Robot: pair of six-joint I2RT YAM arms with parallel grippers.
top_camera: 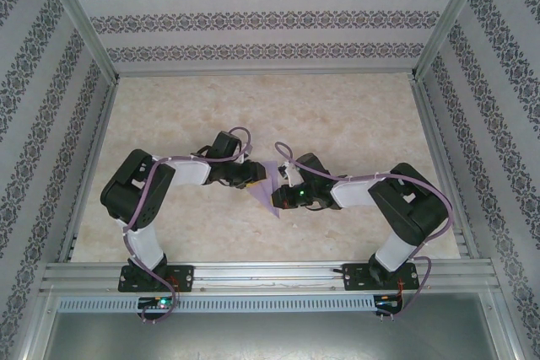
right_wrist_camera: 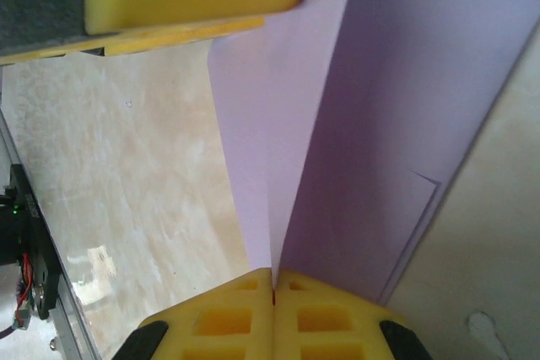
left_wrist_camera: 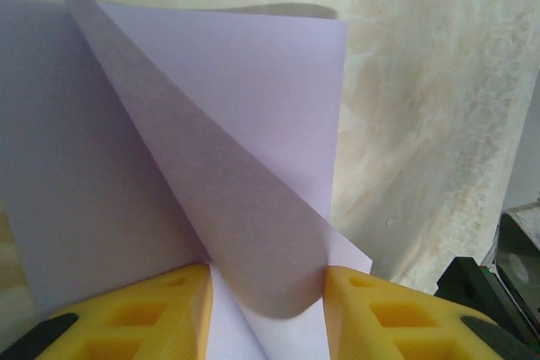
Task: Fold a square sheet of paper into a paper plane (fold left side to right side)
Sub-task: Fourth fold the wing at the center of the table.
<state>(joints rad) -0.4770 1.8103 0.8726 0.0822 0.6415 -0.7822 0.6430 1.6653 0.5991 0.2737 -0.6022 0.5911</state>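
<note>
Now R gripper (right_wrist_camera: pixel 272 292) pinched tight on lilac paper (top_camera: pixel 268 189), L gripper (left_wrist_camera: pixel 267 292) half-spread round its fold.

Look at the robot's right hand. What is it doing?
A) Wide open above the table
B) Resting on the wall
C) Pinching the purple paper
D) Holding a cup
C: in the right wrist view the right hand has its yellow fingers pressed together on the purple paper.
</note>
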